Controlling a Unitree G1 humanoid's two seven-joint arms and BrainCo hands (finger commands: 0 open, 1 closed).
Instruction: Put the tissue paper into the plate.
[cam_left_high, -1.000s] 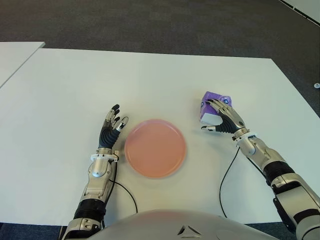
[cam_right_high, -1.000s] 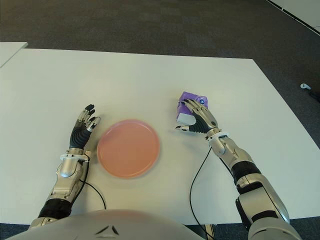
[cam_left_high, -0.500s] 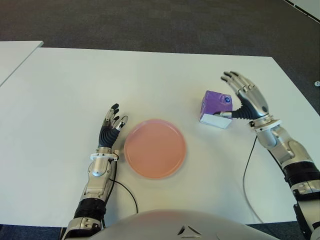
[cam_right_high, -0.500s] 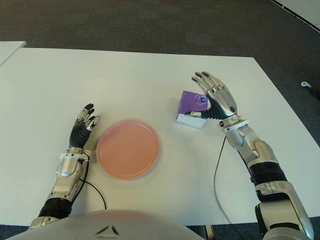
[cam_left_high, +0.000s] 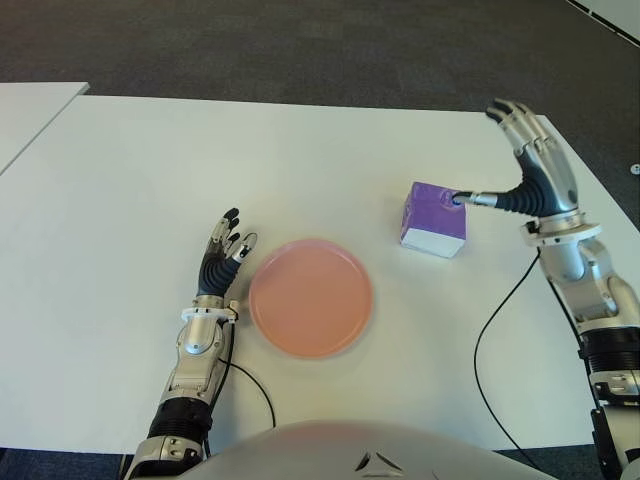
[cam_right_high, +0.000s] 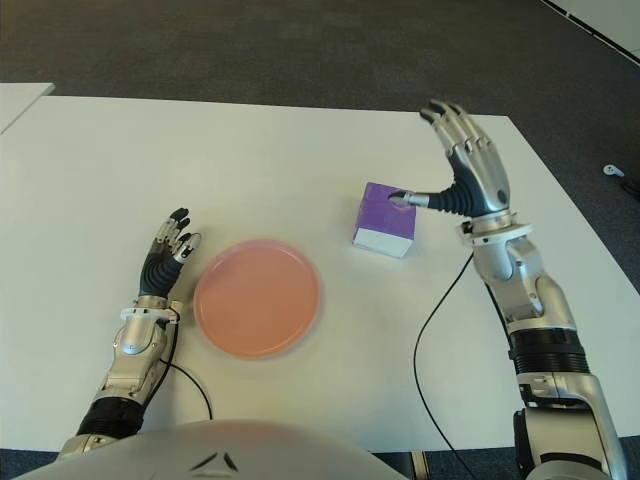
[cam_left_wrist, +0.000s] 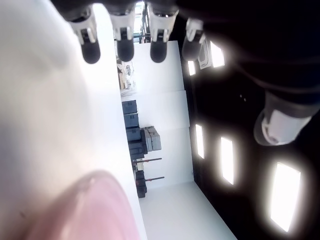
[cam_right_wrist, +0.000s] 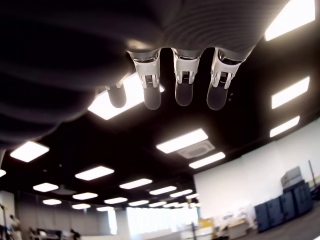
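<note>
The tissue paper is a purple pack with a white side, lying on the white table right of the pink plate. Nothing lies in the plate. My right hand is raised to the right of the pack, fingers spread and upright, with its thumb tip reaching the pack's upper right edge. In the right wrist view its fingers point straight at the ceiling and hold nothing. My left hand shows just left of the plate with fingers extended; the plate's pink rim appears in its wrist view.
A black cable trails from my right arm across the table toward its near edge. A second white table's corner stands at the far left. Dark carpet lies beyond the far edge.
My right hand, earlier at the tissue pack, has moved up and to the right. The pack stays on the table. The left hand has not moved.
</note>
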